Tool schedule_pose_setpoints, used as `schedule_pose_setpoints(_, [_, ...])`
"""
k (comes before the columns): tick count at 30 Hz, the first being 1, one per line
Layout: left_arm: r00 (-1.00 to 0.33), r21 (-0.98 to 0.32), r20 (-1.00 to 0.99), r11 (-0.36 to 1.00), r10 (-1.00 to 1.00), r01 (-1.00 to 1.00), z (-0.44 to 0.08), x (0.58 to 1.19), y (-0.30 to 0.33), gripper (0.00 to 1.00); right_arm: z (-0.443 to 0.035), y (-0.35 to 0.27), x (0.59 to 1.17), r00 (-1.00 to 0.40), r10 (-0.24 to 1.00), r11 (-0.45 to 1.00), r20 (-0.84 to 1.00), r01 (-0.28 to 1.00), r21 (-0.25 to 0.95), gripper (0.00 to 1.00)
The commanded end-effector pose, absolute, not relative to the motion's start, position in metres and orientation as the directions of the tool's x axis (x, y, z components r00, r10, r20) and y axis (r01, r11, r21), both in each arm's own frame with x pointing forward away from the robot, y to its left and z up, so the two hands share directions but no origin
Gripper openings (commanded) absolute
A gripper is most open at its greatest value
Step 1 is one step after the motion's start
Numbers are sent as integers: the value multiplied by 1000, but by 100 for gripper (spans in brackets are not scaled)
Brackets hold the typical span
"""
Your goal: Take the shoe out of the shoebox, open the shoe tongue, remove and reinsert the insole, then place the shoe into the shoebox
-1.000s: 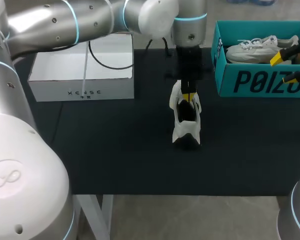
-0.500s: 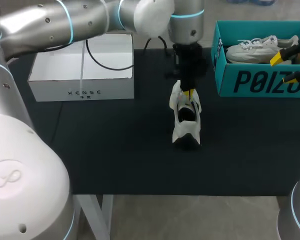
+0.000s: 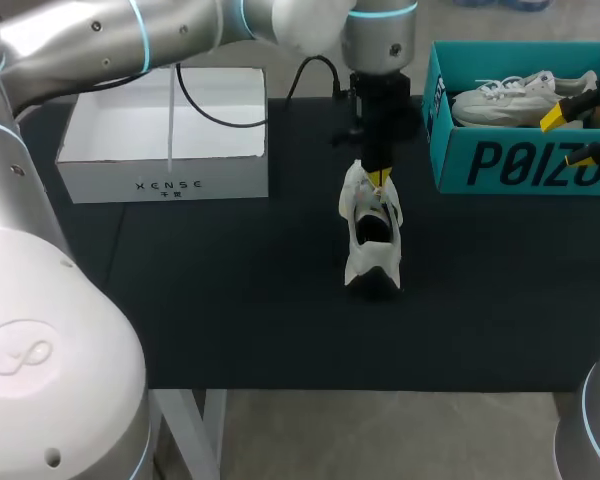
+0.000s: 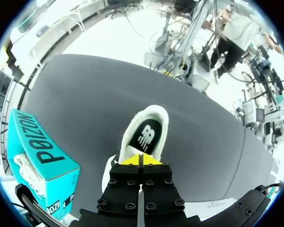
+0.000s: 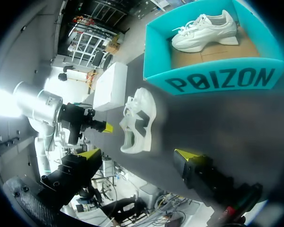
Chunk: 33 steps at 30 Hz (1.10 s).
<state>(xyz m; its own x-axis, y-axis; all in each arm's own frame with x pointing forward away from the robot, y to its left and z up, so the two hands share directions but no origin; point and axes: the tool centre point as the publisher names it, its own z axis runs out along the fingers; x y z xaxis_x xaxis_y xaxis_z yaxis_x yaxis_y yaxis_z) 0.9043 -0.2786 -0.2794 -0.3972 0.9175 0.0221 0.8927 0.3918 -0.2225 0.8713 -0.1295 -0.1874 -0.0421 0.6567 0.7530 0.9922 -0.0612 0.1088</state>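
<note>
A white shoe (image 3: pixel 372 235) stands on the black table, its dark insole (image 4: pixel 147 136) showing through the opening. My left gripper (image 3: pixel 378 180) hangs shut just above the shoe's far end, its yellow tips (image 4: pixel 141 160) pressed together, with a thin white part of the shoe between them. The teal shoebox (image 3: pixel 520 160) at the right holds a second white shoe (image 3: pixel 520 97). My right gripper (image 3: pixel 578 135) stands open over the box's right part. In the right wrist view the right gripper (image 5: pixel 138 154) is open, with the white shoe (image 5: pixel 139 118) ahead of it and nothing between the fingers.
A white open box (image 3: pixel 165 140) sits at the back left of the table. The teal shoebox (image 4: pixel 42 156) lies beside the left gripper. The black mat (image 3: pixel 230 310) stretches to the front edge, where the table ends.
My left gripper has risen slightly and drawn back from the shoe's opening. The shoe and the right arm have stayed where they were.
</note>
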Motion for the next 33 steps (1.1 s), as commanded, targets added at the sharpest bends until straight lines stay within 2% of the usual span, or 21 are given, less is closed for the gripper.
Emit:
schedule_pose_setpoints(1, [-729,-139,279,777,625,614,-281,888,-292,0,-187,-129,871,-40,659,-62,751,992,107,100])
schedule_pose_setpoints(3, [-856,-41,359,922,372,384,-282,873,-293,0,-187,-129,871,-40,659,-62,751,992,107,100])
schedule_pose_setpoints(4, [-878,25,442,977,180,213,-285,867,-292,0,-187,-129,871,-40,659,-62,751,992,107,100])
schedule_pose_setpoints(5, [-908,31,413,995,71,92,-284,861,-284,0,-187,-129,871,-40,659,-62,751,992,107,100])
schedule_pose_setpoints(7, [-909,128,406,991,-97,-49,-281,849,-281,0,-187,-129,871,-40,659,-62,751,992,107,100])
schedule_pose_setpoints(8, [-922,99,382,995,-70,-35,-279,842,-281,0,-187,-129,871,-40,659,-62,751,992,107,100])
schedule_pose_setpoints(17, [-922,99,382,995,-70,-35,-279,842,-281,0,-187,-129,871,-40,659,-62,751,992,107,100])
schedule_pose_setpoints(18, [-928,202,318,970,-193,-133,-280,838,-285,0,-187,-129,871,-40,659,-62,751,992,107,100])
schedule_pose_setpoints(21, [-914,216,133,911,-384,-351,-277,821,-290,0,-187,-129,871,-40,659,-62,751,992,107,100])
schedule_pose_setpoints(23, [-901,147,87,900,-424,-410,-277,808,-293,0,-187,-129,871,-40,659,-62,751,992,107,100])
schedule_pose_setpoints(26, [-869,120,46,867,-492,-484,-280,798,-294,0,-187,-129,871,-40,659,-62,751,992,107,100])
schedule_pose_setpoints(33, [-863,62,-20,860,-506,-506,-277,784,-280,0,-187,-129,871,-40,659,-62,751,992,107,100])
